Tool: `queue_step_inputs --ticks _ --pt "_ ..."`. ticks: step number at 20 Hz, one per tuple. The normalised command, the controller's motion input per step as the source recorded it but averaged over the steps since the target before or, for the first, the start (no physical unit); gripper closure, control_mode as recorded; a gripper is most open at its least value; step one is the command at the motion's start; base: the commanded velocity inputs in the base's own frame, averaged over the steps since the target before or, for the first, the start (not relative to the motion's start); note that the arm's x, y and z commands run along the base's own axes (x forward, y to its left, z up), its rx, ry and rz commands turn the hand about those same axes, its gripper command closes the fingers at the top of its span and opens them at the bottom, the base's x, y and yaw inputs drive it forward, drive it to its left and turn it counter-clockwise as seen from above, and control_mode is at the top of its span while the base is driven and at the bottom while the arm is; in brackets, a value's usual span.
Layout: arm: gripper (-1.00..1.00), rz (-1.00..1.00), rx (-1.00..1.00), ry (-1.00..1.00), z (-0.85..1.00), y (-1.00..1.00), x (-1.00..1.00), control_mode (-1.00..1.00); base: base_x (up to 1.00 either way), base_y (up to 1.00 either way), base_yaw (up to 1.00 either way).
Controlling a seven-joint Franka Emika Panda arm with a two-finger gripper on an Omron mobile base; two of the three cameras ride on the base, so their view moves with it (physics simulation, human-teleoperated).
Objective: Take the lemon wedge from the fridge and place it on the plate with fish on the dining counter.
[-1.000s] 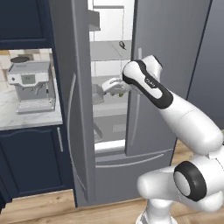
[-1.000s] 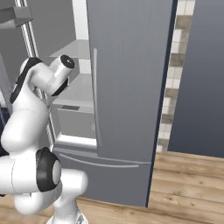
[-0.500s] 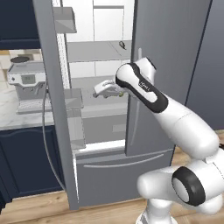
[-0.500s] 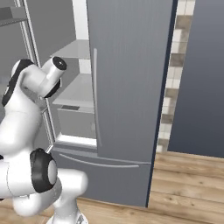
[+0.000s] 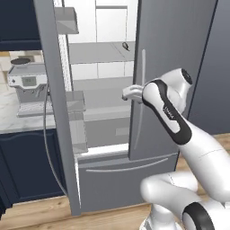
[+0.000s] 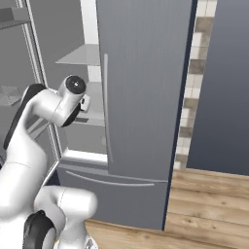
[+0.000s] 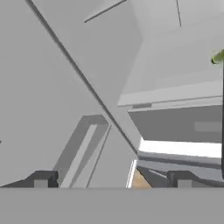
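Left base view: fridge (image 5: 179,67) w/ left door (image 5: 54,112) swung wide open, right door shut; white interior, grey shelves visible. Gripper (image 5: 127,93) at mid-height in the opening, just left of right door's pale handle (image 5: 140,99), level w/ middle shelf (image 5: 105,96). Small dark curled object (image 5: 125,46) on upper shelf, above the gripper. Coffee machine (image 5: 28,87) on marbled worktop (image 5: 13,117) beyond open door.

Right base view: forearm and wrist (image 6: 73,99) reach into the fridge opening, left of shut door.

Hand view: finger tips (image 7: 41,179) far apart near bottom corners, jaws wide, nothing between them. Lemon wedge (image 7: 218,57), olive-green, cut off by right edge of view, sits on a pale shelf (image 7: 183,65), well apart from finger tips. Bottom drawer front and bit of wood floor (image 7: 141,180) lower down.
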Motion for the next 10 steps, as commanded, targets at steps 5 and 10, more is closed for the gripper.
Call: queue_step_inputs --ticks 5,10 --pt "-1.00 -0.38 0.00 0.13 -0.09 -1.00 -0.01 -1.00 0.00 0.00 0.00" --pt "-1.00 -0.16 -0.08 0.15 -0.29 -0.68 0.15 -1.00 0.00 0.00 0.00"
